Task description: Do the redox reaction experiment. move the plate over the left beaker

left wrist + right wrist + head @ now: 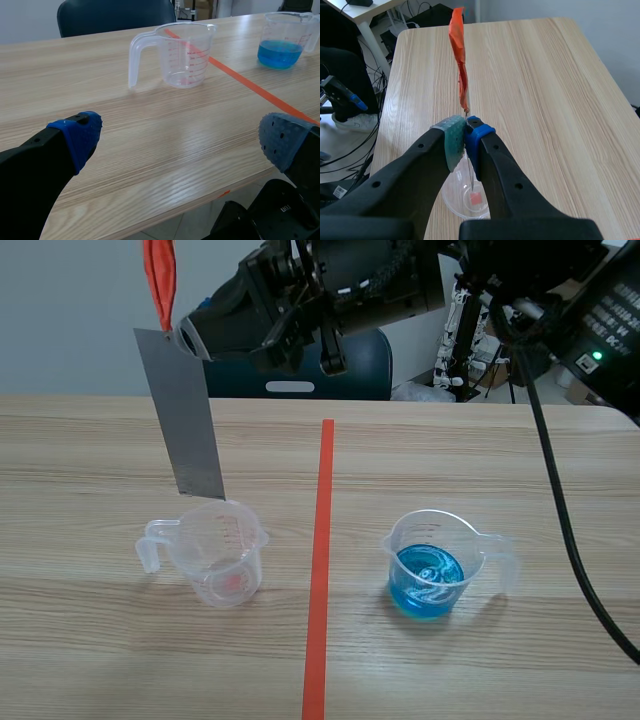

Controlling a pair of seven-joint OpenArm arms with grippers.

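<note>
The right gripper (465, 135) comes in from the right, high over the table, and reaches past the middle to the left side. Its two fingers are squeezed tight on the top end of a thin grey metal plate (190, 420). An orange-red strip (160, 280) is fixed to the top of the plate and sticks up above the fingers. The plate hangs down, leaning a little, over the left side of the light wooden table (100, 440). Its bottom edge is right at the far rim of the clear plastic beaker on the left (215, 555). I cannot tell if the plate touches that rim.

The left gripper (180, 140) is low at the near edge of the table. Its fingers (80, 135) are wide apart and hold nothing. The left beaker stands well ahead of it.

The left beaker has red number lines on its side, and its handle points left. No liquid shows in it, only a small red patch at the bottom.

The clear plastic beaker on the right (430, 560) has its handle pointing right. It is about half full of blue liquid (425, 580).

An orange-red tape line (322, 540) runs from near to far between the two beakers. A dark blue chair (370, 360) stands at the far side of the table.
</note>
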